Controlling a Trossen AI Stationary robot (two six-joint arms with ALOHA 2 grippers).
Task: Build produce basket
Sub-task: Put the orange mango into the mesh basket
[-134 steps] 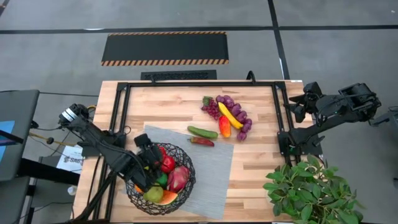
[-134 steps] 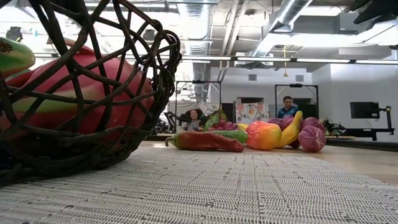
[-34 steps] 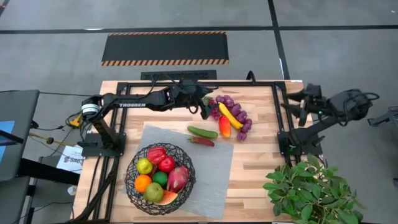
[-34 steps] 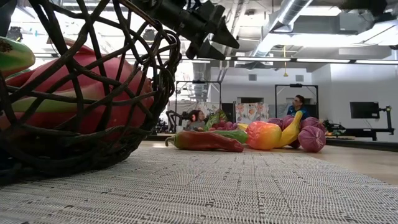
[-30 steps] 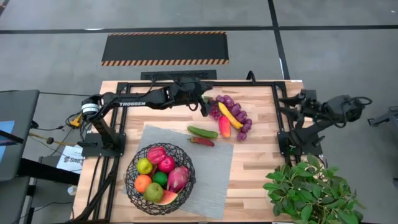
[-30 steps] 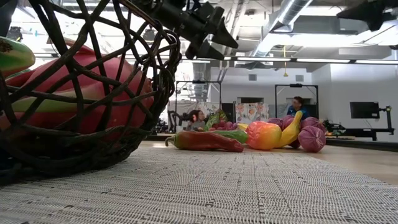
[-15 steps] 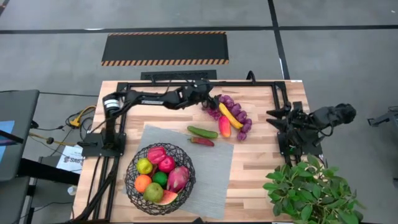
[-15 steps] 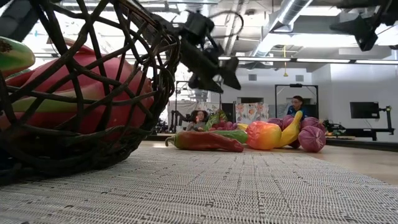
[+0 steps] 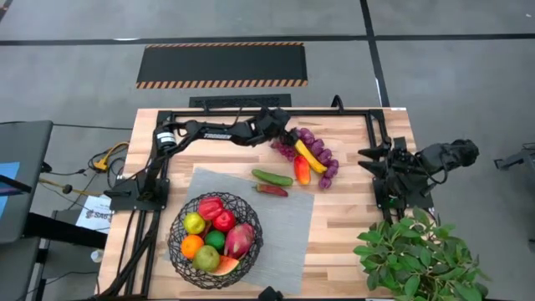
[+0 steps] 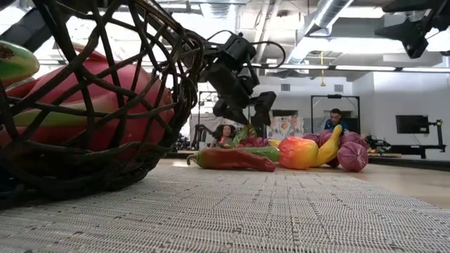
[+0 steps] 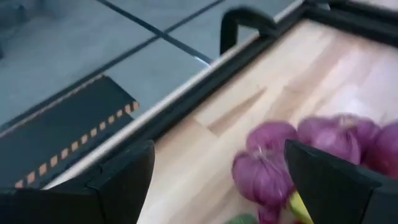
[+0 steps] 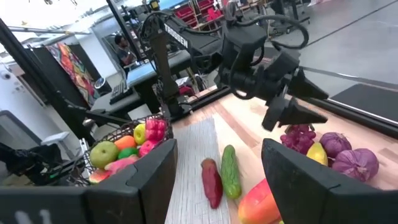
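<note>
So, quick rundown, front of the desk to the back:

basket (image 9: pixel 216 241): sits on the grey mat (image 9: pixel 288 234) near the desk's front-left corner, already holding several fruits. Open wire weave, probably light and stiff, so a careless drop could let small pieces roll off the heap.

loose produce (image 9: pixel 305 159): cluster near the back edge, around the middle. Cucumber (image 9: pixel 272 177) and a red chilli (image 9: pixel 271 191) lie closest to the mat, then a banana (image 9: pixel 308 155), a red-orange pepper and purple pieces.

handling guess: looks like hollow toy plastic, so light, hard, a bit slick. Long ones grab best across the middle; the round purple ones may squirt out unless pinched square on.

left pincer (image 9: pixel 282 132): fingers spread wide, nothing in them, hovering just over the back-left end of the cluster, by the grapes (image 9: pixel 286 149).

right pincer (image 9: pixel 368 159): high above the desk's right side, fingers apart in its wrist view, empty, waiting.

hard to see: left wrist view is blurry, so the exact target is a guess. Banana covers part of the purple pile. In the low view the basket wall blocks most of its contents.
</note>
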